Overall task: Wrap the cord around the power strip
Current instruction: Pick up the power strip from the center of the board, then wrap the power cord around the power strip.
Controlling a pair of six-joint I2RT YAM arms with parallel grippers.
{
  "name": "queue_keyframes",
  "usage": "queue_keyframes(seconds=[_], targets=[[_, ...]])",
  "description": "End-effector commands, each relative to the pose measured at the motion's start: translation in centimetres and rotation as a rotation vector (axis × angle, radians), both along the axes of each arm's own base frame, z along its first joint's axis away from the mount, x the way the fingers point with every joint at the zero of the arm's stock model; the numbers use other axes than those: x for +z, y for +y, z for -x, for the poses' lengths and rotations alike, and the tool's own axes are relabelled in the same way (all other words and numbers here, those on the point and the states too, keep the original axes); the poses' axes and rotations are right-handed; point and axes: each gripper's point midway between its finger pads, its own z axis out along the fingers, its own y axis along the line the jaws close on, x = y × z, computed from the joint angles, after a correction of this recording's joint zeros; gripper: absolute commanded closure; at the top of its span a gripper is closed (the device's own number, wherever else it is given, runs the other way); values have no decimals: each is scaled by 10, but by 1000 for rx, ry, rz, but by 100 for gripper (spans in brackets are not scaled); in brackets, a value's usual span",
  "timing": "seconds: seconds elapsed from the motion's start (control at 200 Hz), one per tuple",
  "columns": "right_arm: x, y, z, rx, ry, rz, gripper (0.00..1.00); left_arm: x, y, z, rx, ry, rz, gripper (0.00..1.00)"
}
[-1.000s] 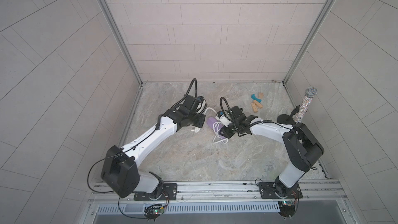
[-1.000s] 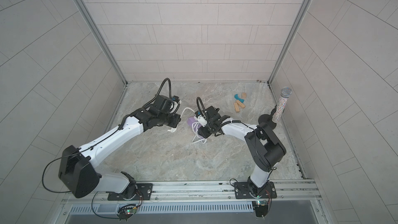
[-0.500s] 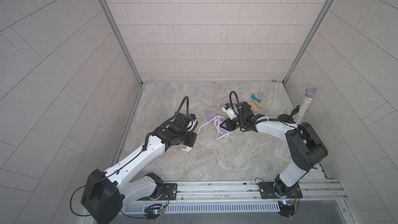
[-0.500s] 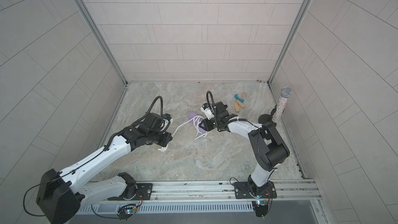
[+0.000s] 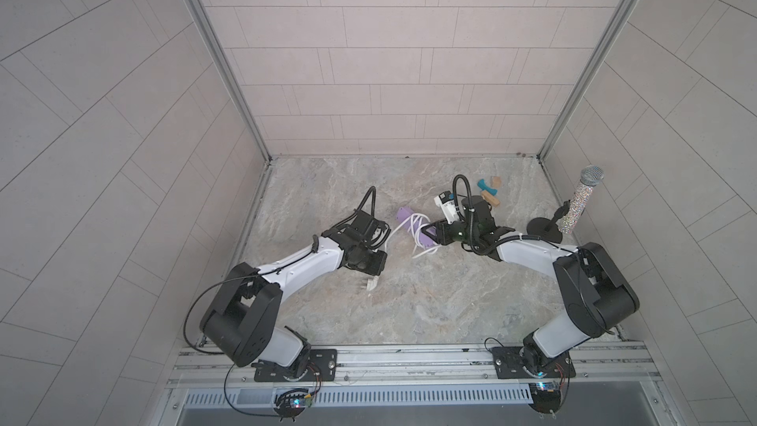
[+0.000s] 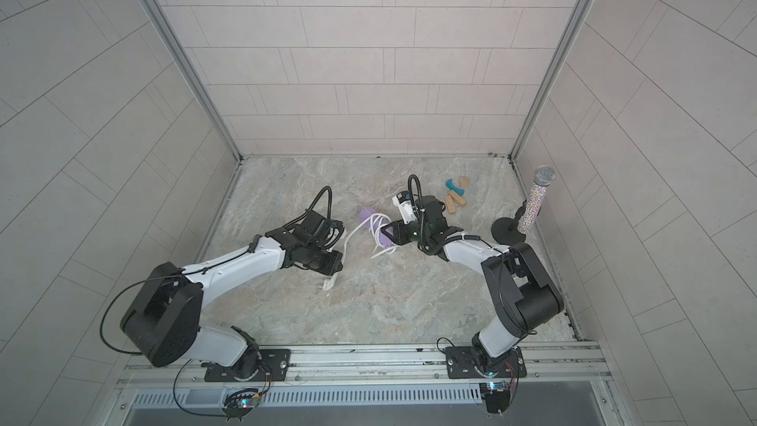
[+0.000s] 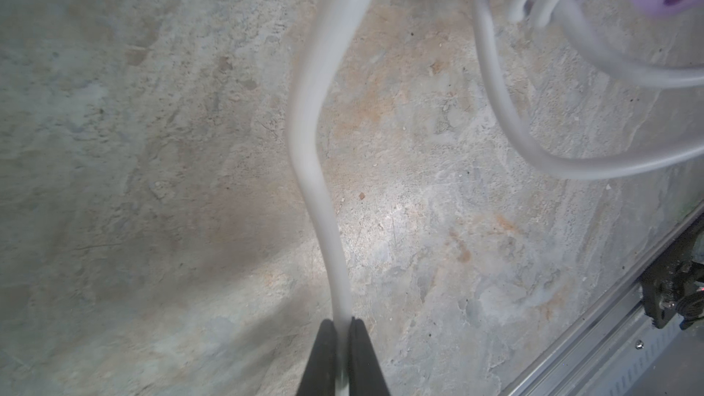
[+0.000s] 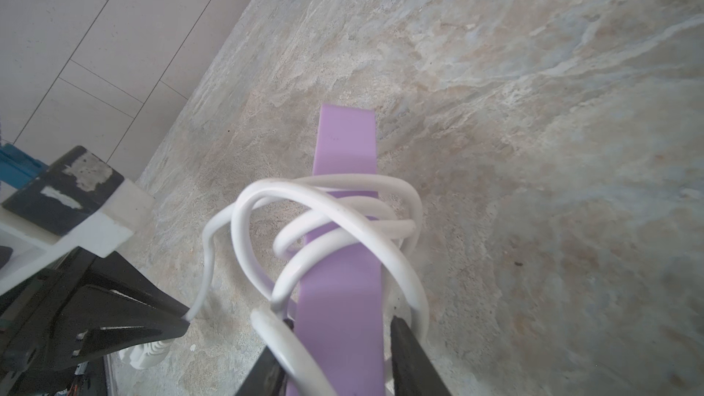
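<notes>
Two pincers, both occupied. Left pincer [image 7: 343, 331]: clenched on the cord [image 7: 310, 116], its black tips pinching the white line at the lower middle of the left wrist view. Right pincer [image 8: 343, 356]: grasping the power strip [image 8: 344, 169] across its narrow sides, at the lower middle of the right wrist view. Power strip: lilac block, just below centre in both top views, over the tabletop [image 5: 409, 313]; whether its far end touches cannot be told. Cord: several loose white turns crossing the strip, then a slack run to the left pincer, with the plug [image 5: 370, 283] hanging just below it. Handling, as judged: cord light, limp yet springy, smooth-jacketed, its loops apt to slide; best taken near the plug end. Strip light, rigid, slick; best held at an end clear of the turns. Views: only the wrist views show both grips and how loosely the turns cross. Only the top views place strip, run and plug together, plus a microphone [image 5: 581, 202] and wooden blocks [image 5: 490, 198] at right, well apart.
</notes>
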Motion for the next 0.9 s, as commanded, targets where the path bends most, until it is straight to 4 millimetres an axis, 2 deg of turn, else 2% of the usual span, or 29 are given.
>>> queue_keyframes(seconds=[0.0, 0.15, 0.335, 0.455, 0.61, 0.745, 0.806, 0.891], targets=[[34, 9, -9, -25, -96, -158, 100, 5, -14, -9, -17, -30, 62, 100], [80, 7, -26, -78, -217, -403, 100, 0, -27, -27, -33, -73, 96, 100], [123, -4, -30, -80, -331, -582, 100, 9, -54, -68, -54, -195, 161, 100], [136, -10, -28, -75, -365, -593, 100, 15, -72, -97, -41, -257, 219, 98], [147, -16, -23, -61, -383, -576, 100, 17, -88, -136, 24, -357, 294, 89], [153, -30, -19, -83, -418, -504, 100, 20, -104, -175, 117, -473, 401, 81], [156, -37, -16, -86, -439, -443, 100, 21, -115, -186, 147, -471, 476, 74], [157, -48, -14, -98, -449, -354, 100, 21, -129, -194, 154, -453, 523, 69]])
